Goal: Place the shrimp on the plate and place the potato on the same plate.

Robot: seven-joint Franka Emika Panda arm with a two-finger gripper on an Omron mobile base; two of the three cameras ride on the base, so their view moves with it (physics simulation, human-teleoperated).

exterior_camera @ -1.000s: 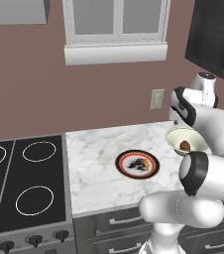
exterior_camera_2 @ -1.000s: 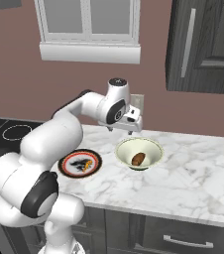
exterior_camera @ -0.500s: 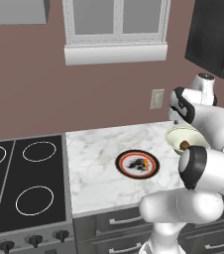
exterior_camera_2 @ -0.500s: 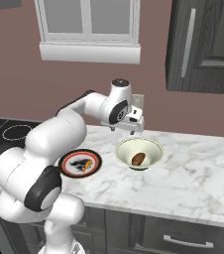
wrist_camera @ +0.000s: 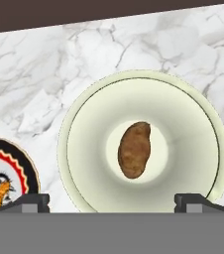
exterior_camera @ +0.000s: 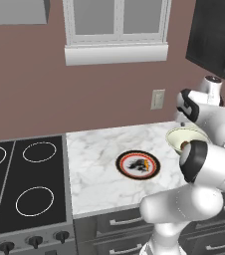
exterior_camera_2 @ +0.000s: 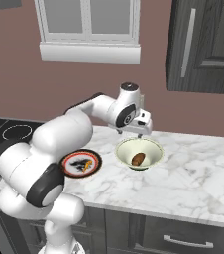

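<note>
Glossy white rounded arm (exterior_camera_2: 59, 144), dark joint caps (black-ringed), bulbous segments

potato (exterior_camera_2: 138, 158) in bowl (exterior_camera_2: 153, 149), plate (exterior_camera_2: 74, 169) beside (shrimp (exterior_camera_2: 87, 164) aboard)

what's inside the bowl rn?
The potato lies alone in the middle of the cream bowl, nothing else in it. The open gripper hangs above it. The bowl floor under the potato is covered.

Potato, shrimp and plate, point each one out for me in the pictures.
potato (wrist_camera: 134, 150): hand view, middle of its brown body, inside the bowl.
shrimp (wrist_camera: 0, 193): hand view, orange curved piece on the plate's centre.
plate (exterior_camera: 126, 172): left base view, dark rim at its lower left edge.
</note>
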